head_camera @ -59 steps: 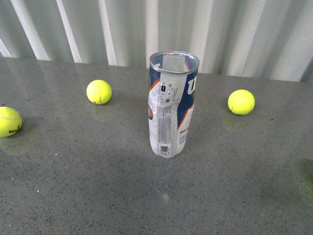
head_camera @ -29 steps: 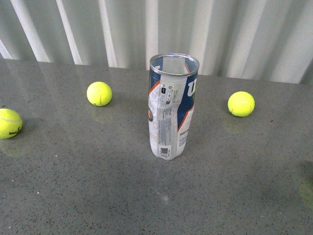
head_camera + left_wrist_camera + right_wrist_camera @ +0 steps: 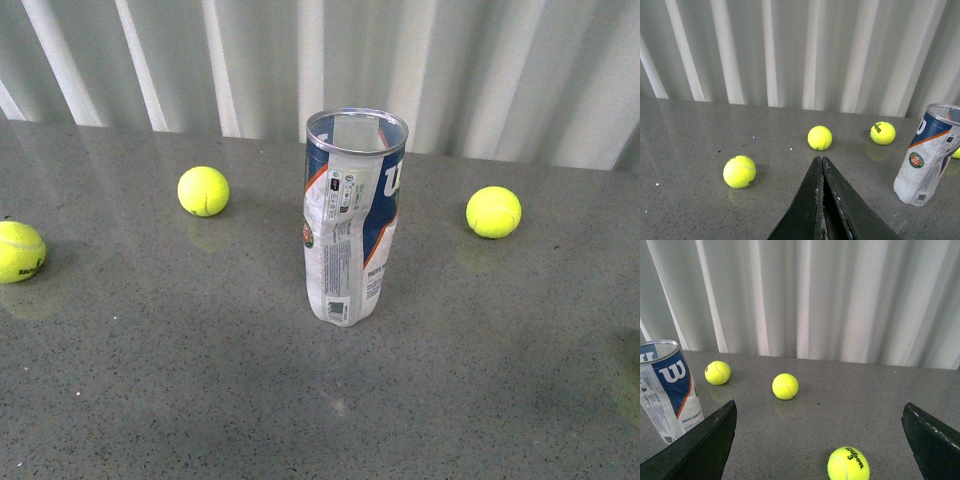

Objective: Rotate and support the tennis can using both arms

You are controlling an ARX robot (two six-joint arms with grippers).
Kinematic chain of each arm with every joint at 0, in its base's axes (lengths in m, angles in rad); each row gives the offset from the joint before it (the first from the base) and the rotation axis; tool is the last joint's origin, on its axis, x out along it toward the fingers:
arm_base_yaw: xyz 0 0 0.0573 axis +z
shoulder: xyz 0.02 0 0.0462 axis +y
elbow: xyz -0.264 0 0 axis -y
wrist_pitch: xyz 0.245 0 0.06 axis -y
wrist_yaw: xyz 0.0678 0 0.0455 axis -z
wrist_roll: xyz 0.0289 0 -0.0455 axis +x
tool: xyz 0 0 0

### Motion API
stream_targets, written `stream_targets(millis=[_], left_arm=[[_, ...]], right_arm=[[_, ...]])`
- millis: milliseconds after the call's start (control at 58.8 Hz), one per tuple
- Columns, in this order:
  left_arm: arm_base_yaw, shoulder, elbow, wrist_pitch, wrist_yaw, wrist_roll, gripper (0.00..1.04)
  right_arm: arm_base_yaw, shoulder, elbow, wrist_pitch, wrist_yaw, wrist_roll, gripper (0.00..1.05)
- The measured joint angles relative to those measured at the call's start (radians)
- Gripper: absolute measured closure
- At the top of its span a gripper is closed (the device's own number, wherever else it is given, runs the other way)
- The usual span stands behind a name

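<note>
The tennis can [image 3: 353, 215] stands upright and open-mouthed near the middle of the grey table [image 3: 150, 380], its long axis vertical and its silver rim uppermost. Neither of my arms shows in the front view, so both are well apart from it.

My left gripper [image 3: 822, 161] has its two flat black fingers pressed together into a closed wedge, with nothing between them. From that wrist camera the can [image 3: 929, 154] lies ahead of the fingertips and off to my right side, and three tennis balls lie on the table beyond the tips, none of them touching the can.

My right gripper [image 3: 820, 415] is spread wide, one finger at each lower corner of its wrist view and nothing held. From here the can [image 3: 667, 387] lies off to my left, just past the finger on that side [image 3: 700, 445], which seems almost level with its base, though I cannot tell whether there is contact. I judge there is none.

So the can sits between my two arms, each needing to come inward towards it. I judge the right arm the nearer, and it is ready to close around the tube. The left must first part its fingers. Since the axis is vertical, I expect to take it from the sides, low and high, to turn it.
</note>
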Motion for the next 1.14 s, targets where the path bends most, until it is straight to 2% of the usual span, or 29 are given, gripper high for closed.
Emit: stream_targets(millis=[255,782,1140], left_arm=[[0.000,-0.001,0.000,-0.004,0.000,-0.001,1.00],[0.000,-0.001,0.000,-0.004,0.000,0.000,0.07],[0.000,-0.001,0.000,-0.004,0.000,0.000,0.07]], right_arm=[[0.000,0.000,0.000,0.000,0.000,0.000,0.07],[0.000,0.000,0.000,0.000,0.000,0.000,0.07],[0.000,0.000,0.000,0.000,0.000,0.000,0.07]])
